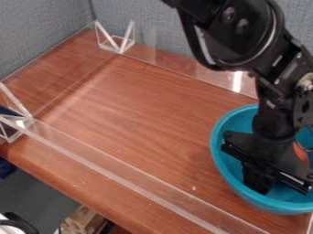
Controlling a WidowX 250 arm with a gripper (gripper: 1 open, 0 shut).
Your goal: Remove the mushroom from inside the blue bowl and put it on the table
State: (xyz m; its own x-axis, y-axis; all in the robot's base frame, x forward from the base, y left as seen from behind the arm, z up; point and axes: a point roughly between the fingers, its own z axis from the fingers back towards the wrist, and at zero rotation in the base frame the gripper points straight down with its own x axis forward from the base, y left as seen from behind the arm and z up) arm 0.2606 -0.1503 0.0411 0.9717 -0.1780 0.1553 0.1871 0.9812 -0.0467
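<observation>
The blue bowl (219, 148) stands at the right front of the table (123, 91). My black gripper (264, 177) reaches straight down into the bowl, with its fingers drawn together close to the bowl's floor. The mushroom is hidden under the gripper's body and fingers, at the spot where they have closed. The bulky black arm (239, 41) covers the bowl's far side.
Low clear acrylic walls (86, 151) edge the tabletop, held by corner clips at the back (116, 37) and at the left (13, 123). Bare wood lies to the left of the bowl. The bowl sits close to the front wall.
</observation>
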